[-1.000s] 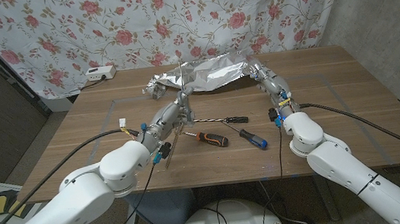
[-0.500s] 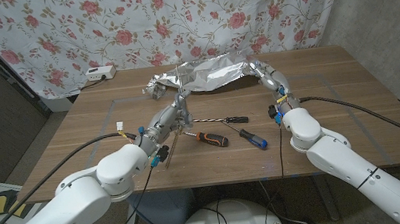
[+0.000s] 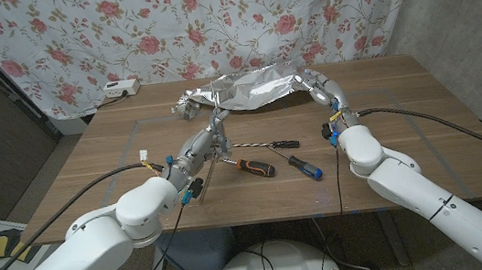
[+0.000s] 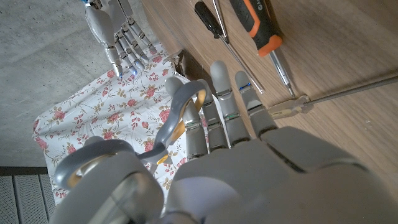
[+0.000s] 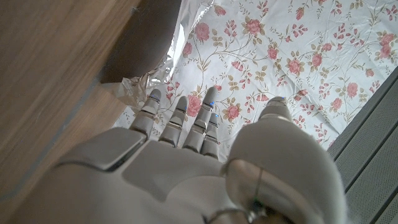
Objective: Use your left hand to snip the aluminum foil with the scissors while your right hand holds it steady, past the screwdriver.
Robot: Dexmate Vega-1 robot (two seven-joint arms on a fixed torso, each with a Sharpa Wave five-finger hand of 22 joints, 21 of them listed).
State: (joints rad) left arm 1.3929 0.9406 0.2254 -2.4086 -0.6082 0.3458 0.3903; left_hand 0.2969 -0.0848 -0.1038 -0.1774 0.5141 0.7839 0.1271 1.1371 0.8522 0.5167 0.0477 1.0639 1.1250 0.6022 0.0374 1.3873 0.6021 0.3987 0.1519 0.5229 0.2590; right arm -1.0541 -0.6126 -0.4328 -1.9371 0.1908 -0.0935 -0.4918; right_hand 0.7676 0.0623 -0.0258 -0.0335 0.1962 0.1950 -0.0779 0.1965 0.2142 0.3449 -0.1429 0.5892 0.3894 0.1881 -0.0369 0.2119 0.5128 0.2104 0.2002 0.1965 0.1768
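Crumpled aluminum foil (image 3: 245, 90) lies at the back middle of the table. My left hand (image 3: 207, 139) grips grey-handled scissors (image 3: 218, 119) with their tips up, overlapping the foil's left part in the head view. In the left wrist view the scissors (image 4: 180, 115) sit between the fingers of my left hand (image 4: 249, 162). My right hand (image 3: 318, 86) is at the foil's right end, fingers straight and apart. The right wrist view shows that hand (image 5: 186, 155) beside the foil (image 5: 140, 87), not gripping it. A black-handled screwdriver (image 3: 265, 145) lies just right of my left hand.
An orange-and-black screwdriver (image 3: 254, 166) and a blue-tipped one (image 3: 305, 166) lie nearer the front. A white power strip (image 3: 120, 89) sits at the back left. A floral curtain (image 3: 208, 19) hangs behind the table.
My right hand has stayed at the foil's right end. My left hand with the scissors has barely moved.
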